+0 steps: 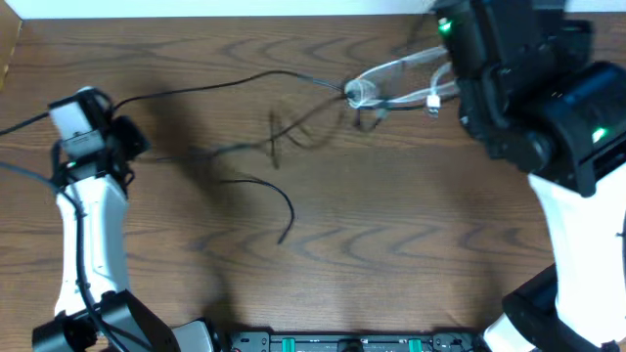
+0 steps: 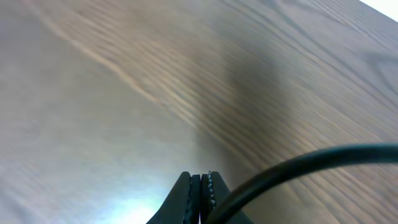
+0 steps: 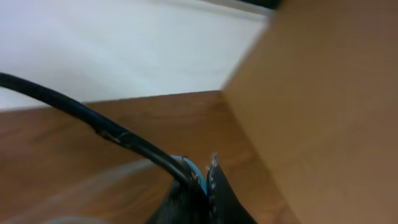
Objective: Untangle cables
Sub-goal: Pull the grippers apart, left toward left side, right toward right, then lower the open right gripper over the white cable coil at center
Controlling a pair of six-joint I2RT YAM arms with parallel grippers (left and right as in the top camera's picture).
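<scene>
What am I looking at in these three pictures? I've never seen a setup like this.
Two robot arms work at a brown wood-grain table. The wide picture comes from a fixed camera overhead; the other two come from cameras on each arm's wrist, looking past its own fingers.

Over the table hang thin black cables, loosely crossed, and a white cable looped near the top.

The left gripper is shut on a black cable that curves off to the right in its wrist view. The right gripper is also shut, and another black cable runs into its fingers, so it appears pinched there. Overhead, the right arm hides its own gripper, so which strand it holds is unclear.
</scene>
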